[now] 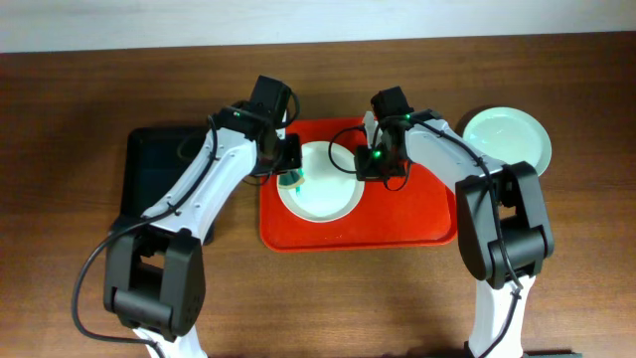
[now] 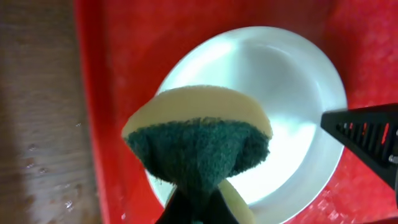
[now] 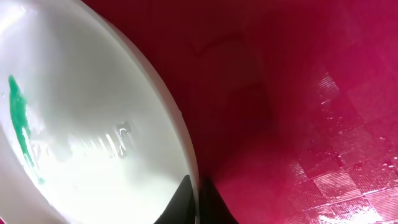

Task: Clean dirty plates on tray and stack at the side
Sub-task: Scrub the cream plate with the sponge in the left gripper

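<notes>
Jaws of the left gripper [image 1: 287, 165] are clenched on a sponge [image 2: 200, 140], yellow foam backed with dark green scouring pad, pinched so that it bows outward. The sponge hangs over the left portion of a plate [image 1: 322, 185]; contact with the plate surface cannot be confirmed. Jaws of the right gripper [image 3: 195, 200] are closed across the right rim of the same plate, one finger on each side of the edge. The plate lies in the left half of the red tray [image 1: 422, 214] and is wet, with a teal smear [image 3: 18, 124] on its inner surface. A second plate [image 1: 508, 139] sits on the wooden table [image 1: 79, 109], just beyond the tray's right end. A black tray [image 1: 154, 169] lies left of the red one.
</notes>
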